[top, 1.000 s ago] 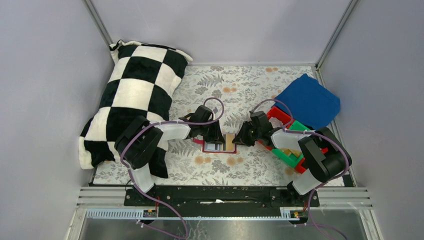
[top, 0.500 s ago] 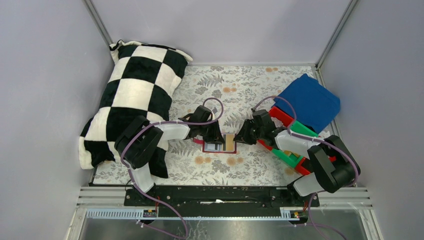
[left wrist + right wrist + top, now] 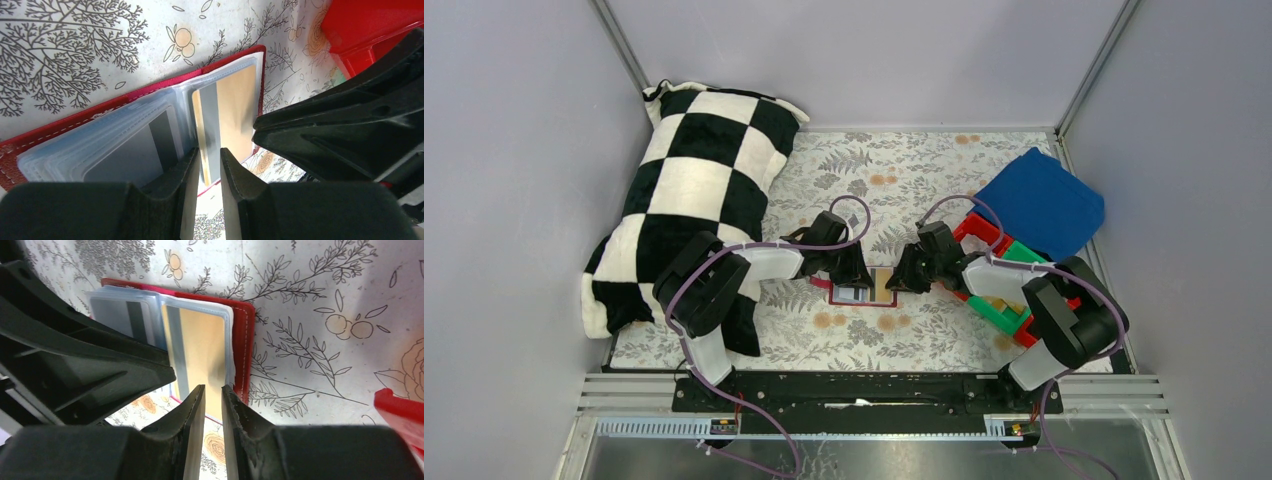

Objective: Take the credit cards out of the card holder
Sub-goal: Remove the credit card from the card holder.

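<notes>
The dark-red card holder (image 3: 864,289) lies open on the floral tablecloth between my two grippers. Its clear sleeves hold a tan card with a grey stripe (image 3: 240,110) on the right and a grey card with a dark stripe (image 3: 135,155) on the left. My left gripper (image 3: 854,277) stands at the holder's left half, jaws a narrow slit apart over the tan card's stripe (image 3: 210,160), holding nothing. My right gripper (image 3: 908,279) stands at the holder's right edge, jaws equally narrow over the tan card (image 3: 202,350), tips near the red border (image 3: 243,340). Neither grips a card.
A black-and-white checked pillow (image 3: 694,190) fills the left side. A blue cloth (image 3: 1042,200) lies at the back right. Red and green plastic bins (image 3: 999,270) sit under my right arm; a red bin corner (image 3: 405,410) is close beside the right gripper.
My right gripper has edged left, closer onto the card holder's right edge, and its arm has shifted. The left gripper and the holder have not moved.
</notes>
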Controlling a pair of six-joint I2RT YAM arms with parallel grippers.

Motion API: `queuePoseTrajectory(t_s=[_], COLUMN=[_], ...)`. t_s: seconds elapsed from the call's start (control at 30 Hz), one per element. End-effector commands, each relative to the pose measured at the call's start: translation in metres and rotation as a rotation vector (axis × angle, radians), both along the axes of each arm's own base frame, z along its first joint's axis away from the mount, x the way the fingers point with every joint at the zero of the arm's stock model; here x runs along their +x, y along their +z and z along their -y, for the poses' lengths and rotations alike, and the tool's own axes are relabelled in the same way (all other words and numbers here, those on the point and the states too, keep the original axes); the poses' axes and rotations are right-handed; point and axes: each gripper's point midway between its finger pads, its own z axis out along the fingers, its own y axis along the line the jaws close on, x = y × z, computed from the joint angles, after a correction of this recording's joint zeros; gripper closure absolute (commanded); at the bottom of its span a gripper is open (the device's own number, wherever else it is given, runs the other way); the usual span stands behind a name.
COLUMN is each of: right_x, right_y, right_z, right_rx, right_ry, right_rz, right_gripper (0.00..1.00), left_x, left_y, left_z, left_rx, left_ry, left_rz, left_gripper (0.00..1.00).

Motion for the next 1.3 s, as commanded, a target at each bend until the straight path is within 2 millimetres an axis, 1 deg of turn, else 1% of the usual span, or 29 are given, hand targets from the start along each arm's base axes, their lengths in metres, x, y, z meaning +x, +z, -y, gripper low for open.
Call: queuePoseTrajectory(t_s=[0.0,0.1,0.3,0.4,0.43,0.67,0.7,0.97,1.27], right_x=[0.001,0.0,-0.003,-0.004,-0.004,-0.005,-0.006,-0.007,-0.01], right_y=[-0.006,-0.012,-0.017,-0.019,-0.02,-0.023,-0.023,-0.032,-0.04], right_z=[-0.004,-0.003,-0.001,-0.002,-0.002,-0.002,-0.001,0.004,0.006], right_rx=[-0.009,-0.017,-0.025,-0.021,-0.018,-0.019,-0.022,-0.051,-0.066], right_ry=[0.02,0.016,0.013,0.011,0.009,0.006,0.004,-0.016,-0.023], right_rz=[0.01,-0.001,-0.011,-0.022,-0.024,-0.033,-0.035,-0.058,-0.082], right_gripper=[0.75,0.75,0.75,0.75,0.75,0.76,0.76,0.76,0.78], left_x=[-0.001,-0.002,-0.001,-0.003,-0.004,-0.001,-0.001,0.003,0.004], left_y=[-0.009,-0.01,-0.01,-0.009,-0.009,0.002,0.004,0.017,0.015], left_z=[-0.009,-0.009,-0.011,-0.011,-0.011,-0.004,-0.004,-0.013,-0.031], left_rx=[0.029,0.032,0.03,0.022,0.021,-0.048,-0.048,-0.062,-0.046], left_ry=[0.005,0.004,0.007,0.004,0.003,0.006,0.009,0.015,0.024], left_rz=[0.0,-0.003,-0.002,-0.007,-0.012,0.003,0.006,0.032,0.026], left_gripper=[0.73,0.73,0.73,0.76,0.78,0.99,1.0,1.0,1.0])
